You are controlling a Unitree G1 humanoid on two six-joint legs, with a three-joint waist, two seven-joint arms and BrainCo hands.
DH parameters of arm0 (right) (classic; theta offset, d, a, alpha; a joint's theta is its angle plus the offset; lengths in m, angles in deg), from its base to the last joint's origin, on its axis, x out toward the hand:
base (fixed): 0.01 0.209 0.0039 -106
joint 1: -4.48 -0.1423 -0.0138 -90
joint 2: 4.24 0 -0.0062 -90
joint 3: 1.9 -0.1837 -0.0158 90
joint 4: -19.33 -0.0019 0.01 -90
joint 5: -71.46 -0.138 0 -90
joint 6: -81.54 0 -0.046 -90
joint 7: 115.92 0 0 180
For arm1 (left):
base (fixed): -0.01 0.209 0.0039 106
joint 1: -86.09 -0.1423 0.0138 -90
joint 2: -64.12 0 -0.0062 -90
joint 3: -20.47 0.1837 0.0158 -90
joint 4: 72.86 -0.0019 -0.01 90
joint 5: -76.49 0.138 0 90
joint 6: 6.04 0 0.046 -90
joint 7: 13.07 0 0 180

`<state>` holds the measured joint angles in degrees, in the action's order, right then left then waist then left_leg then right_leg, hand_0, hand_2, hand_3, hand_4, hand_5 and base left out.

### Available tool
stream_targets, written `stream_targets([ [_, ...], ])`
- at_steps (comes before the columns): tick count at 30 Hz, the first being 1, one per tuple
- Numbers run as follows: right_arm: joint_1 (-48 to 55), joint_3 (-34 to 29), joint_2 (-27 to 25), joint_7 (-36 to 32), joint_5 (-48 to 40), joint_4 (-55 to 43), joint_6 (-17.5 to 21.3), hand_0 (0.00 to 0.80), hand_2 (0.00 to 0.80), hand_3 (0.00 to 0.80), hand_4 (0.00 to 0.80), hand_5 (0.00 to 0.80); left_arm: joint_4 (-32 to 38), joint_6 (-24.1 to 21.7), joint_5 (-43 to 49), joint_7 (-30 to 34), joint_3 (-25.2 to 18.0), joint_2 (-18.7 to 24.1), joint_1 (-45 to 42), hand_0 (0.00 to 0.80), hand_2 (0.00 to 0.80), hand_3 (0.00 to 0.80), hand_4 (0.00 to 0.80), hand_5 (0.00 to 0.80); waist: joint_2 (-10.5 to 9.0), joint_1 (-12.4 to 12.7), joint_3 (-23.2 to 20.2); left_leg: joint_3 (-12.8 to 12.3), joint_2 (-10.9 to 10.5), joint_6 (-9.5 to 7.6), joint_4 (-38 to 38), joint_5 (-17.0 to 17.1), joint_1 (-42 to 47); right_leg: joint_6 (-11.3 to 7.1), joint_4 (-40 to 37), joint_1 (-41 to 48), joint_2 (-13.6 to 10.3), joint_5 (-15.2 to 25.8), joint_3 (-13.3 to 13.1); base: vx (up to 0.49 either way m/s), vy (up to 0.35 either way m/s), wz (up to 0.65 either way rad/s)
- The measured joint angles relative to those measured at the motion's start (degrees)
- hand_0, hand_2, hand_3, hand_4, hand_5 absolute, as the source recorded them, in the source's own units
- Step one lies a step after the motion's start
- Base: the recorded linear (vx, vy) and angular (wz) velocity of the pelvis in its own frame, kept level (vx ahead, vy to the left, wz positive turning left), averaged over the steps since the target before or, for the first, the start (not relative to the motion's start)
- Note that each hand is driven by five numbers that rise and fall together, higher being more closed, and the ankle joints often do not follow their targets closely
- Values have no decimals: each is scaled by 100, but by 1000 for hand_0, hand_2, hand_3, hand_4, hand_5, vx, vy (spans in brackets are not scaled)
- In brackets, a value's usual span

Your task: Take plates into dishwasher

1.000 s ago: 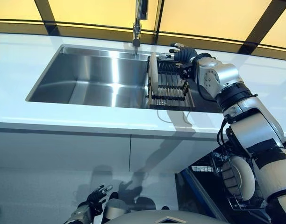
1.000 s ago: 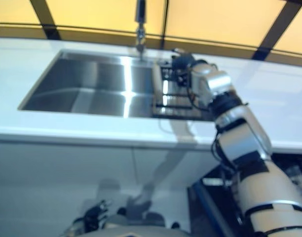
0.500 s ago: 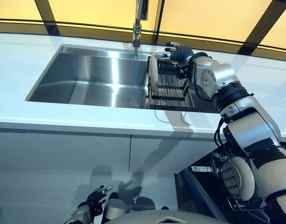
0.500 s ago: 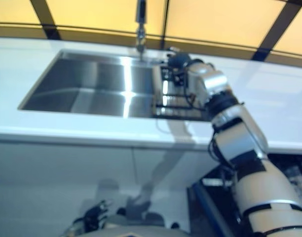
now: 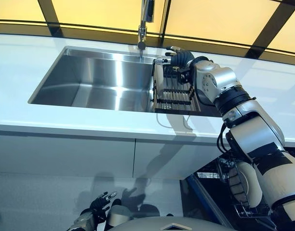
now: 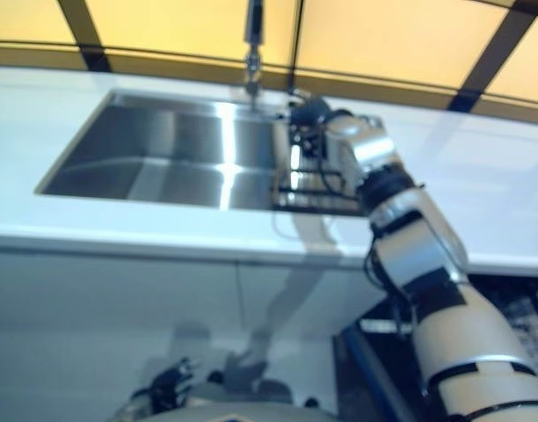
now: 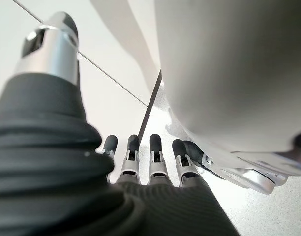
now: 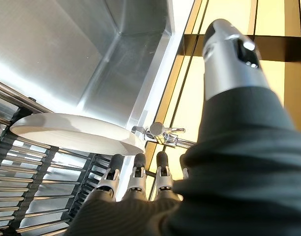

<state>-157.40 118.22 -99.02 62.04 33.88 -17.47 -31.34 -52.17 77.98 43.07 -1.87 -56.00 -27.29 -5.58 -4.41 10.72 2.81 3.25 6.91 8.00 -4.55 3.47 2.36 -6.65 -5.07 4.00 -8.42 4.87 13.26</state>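
Observation:
A white plate (image 5: 156, 77) stands on edge at the left end of a black dish rack (image 5: 174, 91) in the right part of the steel sink (image 5: 89, 77). My right hand (image 5: 180, 57) is at the plate's top rim, fingers straight and thumb apart, open. In the right wrist view the fingers (image 8: 135, 172) reach the rim of the plate (image 8: 72, 133); I cannot tell if they touch it. My left hand (image 5: 98, 204) hangs low by the cabinet front, open and empty; its fingers (image 7: 140, 152) show straight in the left wrist view.
A tap (image 5: 143, 24) stands behind the sink. The white counter (image 5: 89, 120) runs across the front. At the lower right the dishwasher rack (image 5: 234, 192) is pulled out with a white plate (image 5: 251, 185) standing in it.
My right hand has moved left along the rack, still at the top rim of the plate. The left hand has not moved.

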Motion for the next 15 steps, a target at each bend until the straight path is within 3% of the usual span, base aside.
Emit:
stream_targets([
  [15,60,6,207,15,94,98,-113,0,0,0,0,0,4,-13,-124,-33,114,16,-1,0,0,0,0,0,0,4,2,2,-1,0,-3,0,-28,0,-1,-27,-1,0,0,0,0,0],
])
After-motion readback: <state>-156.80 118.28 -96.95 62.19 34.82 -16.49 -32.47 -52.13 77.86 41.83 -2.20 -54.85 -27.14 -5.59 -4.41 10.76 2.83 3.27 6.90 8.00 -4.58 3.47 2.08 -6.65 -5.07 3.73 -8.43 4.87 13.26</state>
